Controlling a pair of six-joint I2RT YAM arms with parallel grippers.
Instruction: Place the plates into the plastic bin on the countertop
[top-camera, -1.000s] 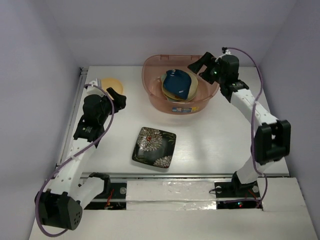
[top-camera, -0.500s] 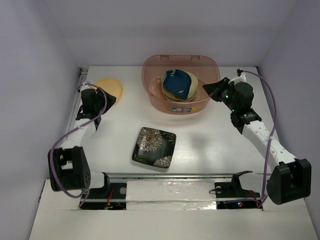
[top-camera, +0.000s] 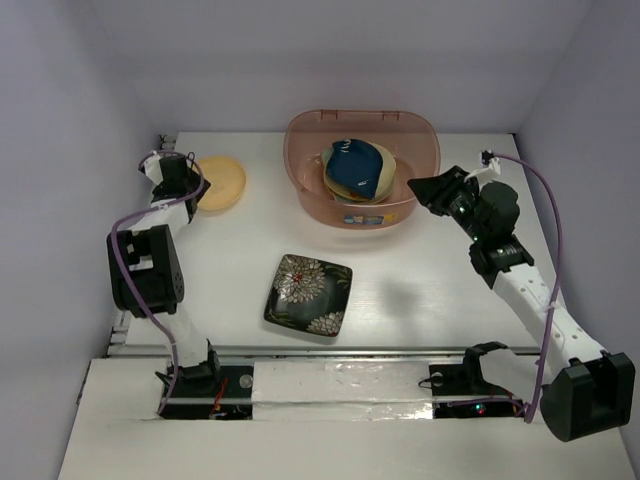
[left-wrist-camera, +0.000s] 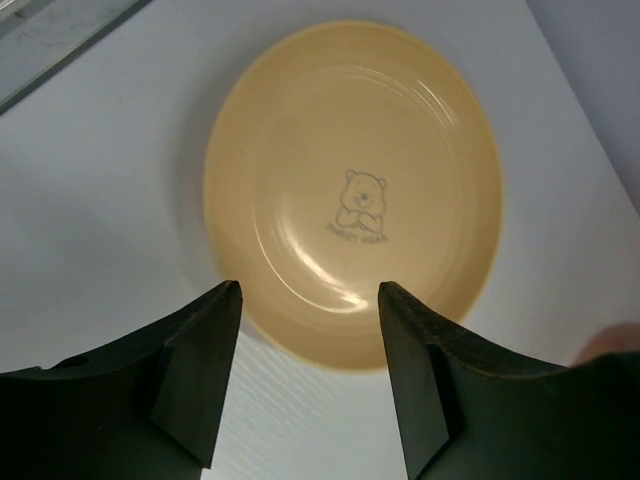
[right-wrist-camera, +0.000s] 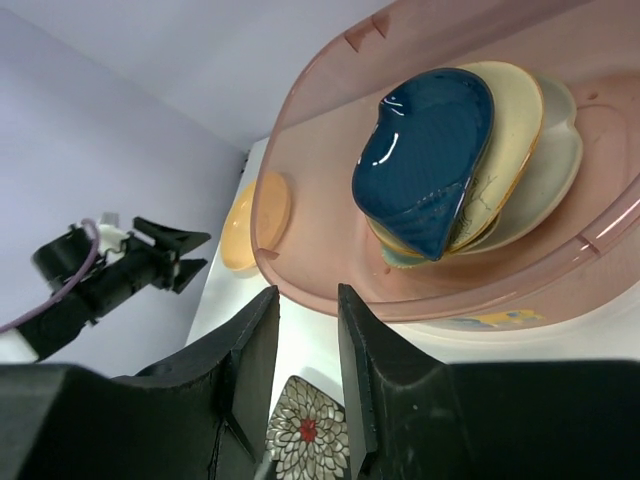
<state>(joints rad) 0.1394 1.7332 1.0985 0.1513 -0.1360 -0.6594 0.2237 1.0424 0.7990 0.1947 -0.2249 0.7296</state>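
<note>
Left tool (left-wrist-camera: 305, 300): let go and about half open, with nothing held. It is low at the far left of the bench (top-camera: 420, 290).
Yellow plate (left-wrist-camera: 350, 190): flat on the bench, right in front of the left tool. Its near edge sits in the gap between the 2 fingers. It is round, so it has no long side to line up with.
Nearer arm: the left one by far. The right tool is well apart from this plate.
Black flower plate (top-camera: 308, 293): flat on the bench, about midway between the 2 arms and well apart from both tools.
Bin (top-camera: 300, 140): just past the right tool's tips. The blue plate (right-wrist-camera: 430, 165) lies on top of a stack inside.
Right tool (right-wrist-camera: 303, 300): let go with a small gap, and nothing is in it. It points at the bin's wall.
Hard to see: if the left fingers touch the plate or hang above it. The plates under the blue one are mostly covered, so I cannot count them.
</note>
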